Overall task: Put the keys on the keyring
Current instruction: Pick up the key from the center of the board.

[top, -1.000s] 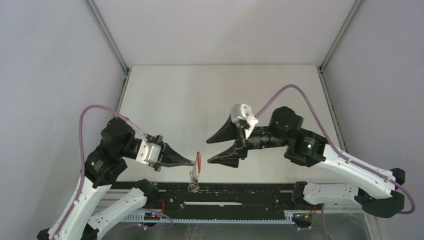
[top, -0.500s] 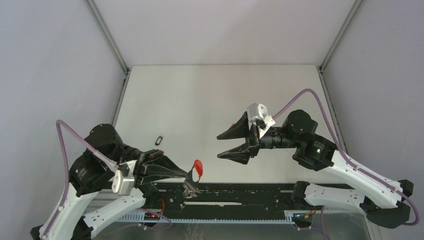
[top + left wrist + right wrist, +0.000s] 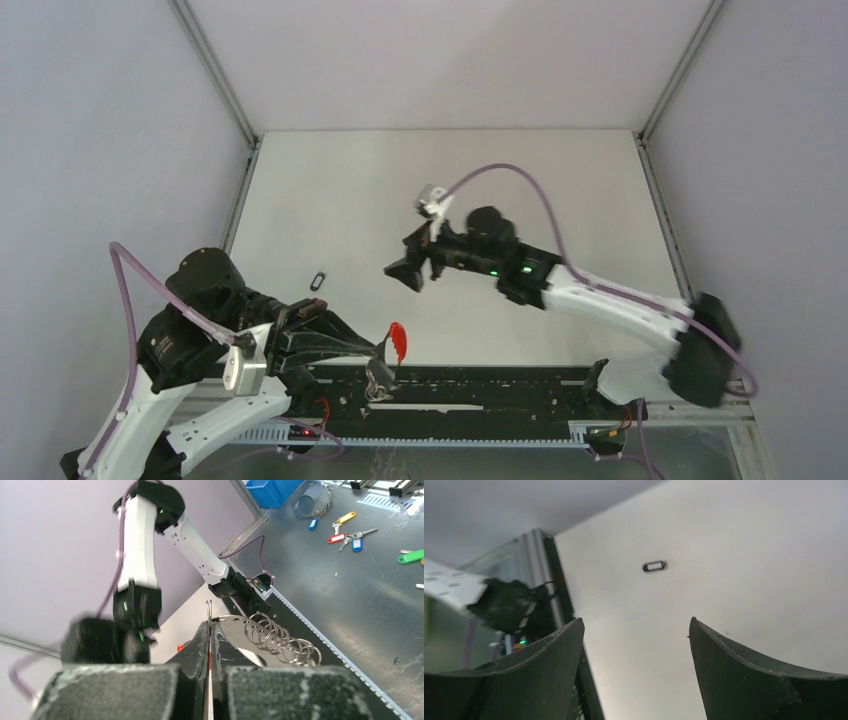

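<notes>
Grey surface (image 3: 330, 200): right hand (image 3: 403, 272) swung left, spread wide, toward small dark piece (image 3: 319, 279); keyring (image 3: 209, 609) kept pinched by left hand (image 3: 378, 347).

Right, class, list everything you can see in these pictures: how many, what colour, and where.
table: one, pale grey, beneath both arms
strap: one, red, pinched in the left hand near the front rail
rings: small coil, silvery, beside the strap over the rail
loop: one, small and dark, flat on the table's left side
cables: two, purple, one along each arm
left hand: one, black, shut on the strap
right hand: one, black, open and empty above the table
</notes>
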Controlling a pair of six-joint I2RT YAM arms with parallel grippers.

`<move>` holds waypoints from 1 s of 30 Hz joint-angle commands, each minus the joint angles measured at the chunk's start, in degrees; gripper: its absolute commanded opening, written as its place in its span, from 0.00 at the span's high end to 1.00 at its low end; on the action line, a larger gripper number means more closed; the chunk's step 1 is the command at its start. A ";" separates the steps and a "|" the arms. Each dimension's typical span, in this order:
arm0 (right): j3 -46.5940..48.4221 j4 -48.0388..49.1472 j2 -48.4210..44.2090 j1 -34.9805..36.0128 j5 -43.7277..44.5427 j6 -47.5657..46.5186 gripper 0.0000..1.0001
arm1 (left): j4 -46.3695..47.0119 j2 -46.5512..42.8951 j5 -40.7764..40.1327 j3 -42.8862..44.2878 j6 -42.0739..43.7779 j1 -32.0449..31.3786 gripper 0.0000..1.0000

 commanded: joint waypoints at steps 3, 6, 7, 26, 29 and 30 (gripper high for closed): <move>12.76 10.74 30.34 1.28 5.53 4.81 0.14 | 1.00 0.13 -2.98 1.86 -0.11 -0.44 1.00; 23.31 9.11 42.39 3.30 5.68 2.07 0.15 | 0.40 -0.33 -3.77 1.92 -1.79 -0.48 1.00; 27.17 7.54 45.79 3.84 5.73 1.05 0.15 | 0.06 -0.51 -3.94 1.79 -2.04 -0.48 1.00; 72.08 -17.43 78.65 6.26 10.28 -3.69 0.19 | 0.07 -3.05 -4.38 -1.61 -6.43 -0.41 1.00; 74.18 -19.48 80.73 6.04 10.93 -4.36 0.19 | 0.60 -2.73 -4.74 -1.12 -7.12 -0.44 1.00; 74.13 -19.31 80.93 5.92 11.14 -4.66 0.20 | 0.56 -2.70 -4.91 -0.94 -7.19 -0.46 1.00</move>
